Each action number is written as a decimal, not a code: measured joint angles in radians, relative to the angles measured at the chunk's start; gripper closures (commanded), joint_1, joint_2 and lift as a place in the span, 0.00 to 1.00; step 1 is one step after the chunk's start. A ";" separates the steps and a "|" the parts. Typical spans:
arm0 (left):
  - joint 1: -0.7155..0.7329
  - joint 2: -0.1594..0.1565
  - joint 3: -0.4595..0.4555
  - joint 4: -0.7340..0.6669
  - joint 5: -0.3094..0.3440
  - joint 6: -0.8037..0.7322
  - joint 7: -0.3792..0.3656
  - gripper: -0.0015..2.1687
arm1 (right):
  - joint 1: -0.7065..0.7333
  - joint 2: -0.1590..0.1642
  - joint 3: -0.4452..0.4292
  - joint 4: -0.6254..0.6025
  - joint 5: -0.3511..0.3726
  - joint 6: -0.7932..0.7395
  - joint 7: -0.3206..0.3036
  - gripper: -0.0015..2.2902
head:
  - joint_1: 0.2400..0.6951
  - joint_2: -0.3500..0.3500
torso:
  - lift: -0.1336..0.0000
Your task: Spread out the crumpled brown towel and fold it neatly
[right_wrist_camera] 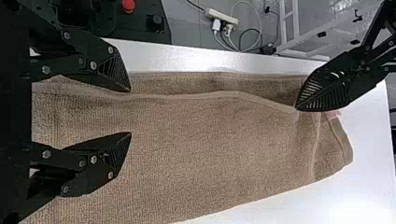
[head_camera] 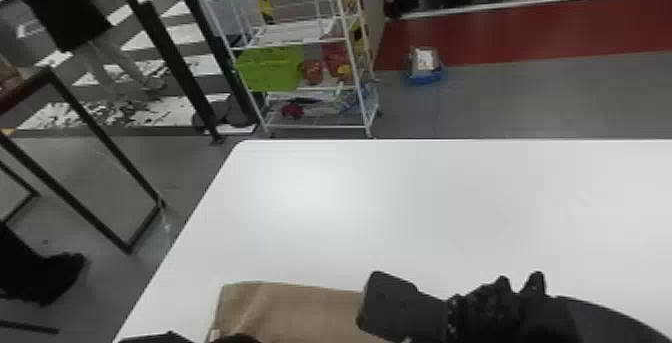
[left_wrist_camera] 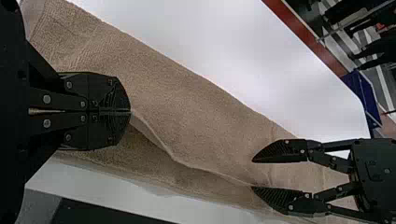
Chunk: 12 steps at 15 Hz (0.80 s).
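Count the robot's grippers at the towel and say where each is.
2. The left gripper is shut on an edge of the towel; the right gripper is open over the towel, farther right.

Beyond your right tool [head_camera: 367, 301] you will note the white desk [head_camera: 450, 192], glare on its top. Past it: a white rack [head_camera: 320, 126] leftward on grey floor [head_camera: 500, 102], red flooring [head_camera: 525, 37] rightward.
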 measured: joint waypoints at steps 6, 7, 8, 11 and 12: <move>0.000 -0.001 0.001 -0.002 0.000 0.000 -0.002 0.62 | -0.006 0.004 0.008 0.014 0.008 -0.001 0.000 0.36 | 1.00 1.00 | 0.08; -0.001 -0.001 0.001 -0.002 0.000 0.000 -0.002 0.62 | -0.006 0.004 0.008 0.014 0.008 -0.002 0.000 0.36 | 1.00 1.00 | 0.08; -0.001 -0.001 0.001 -0.002 0.000 0.000 -0.002 0.62 | -0.006 0.004 0.008 0.014 0.008 -0.003 0.000 0.36 | 1.00 1.00 | 0.08; -0.003 -0.001 0.000 -0.001 0.000 0.000 -0.002 0.62 | -0.007 0.004 0.012 0.010 0.001 0.006 0.000 0.36 | 1.00 1.00 | 0.08; -0.004 -0.001 0.000 -0.001 0.000 0.001 -0.003 0.62 | -0.007 0.004 0.016 0.006 0.000 0.011 0.000 0.36 | 1.00 1.00 | 0.08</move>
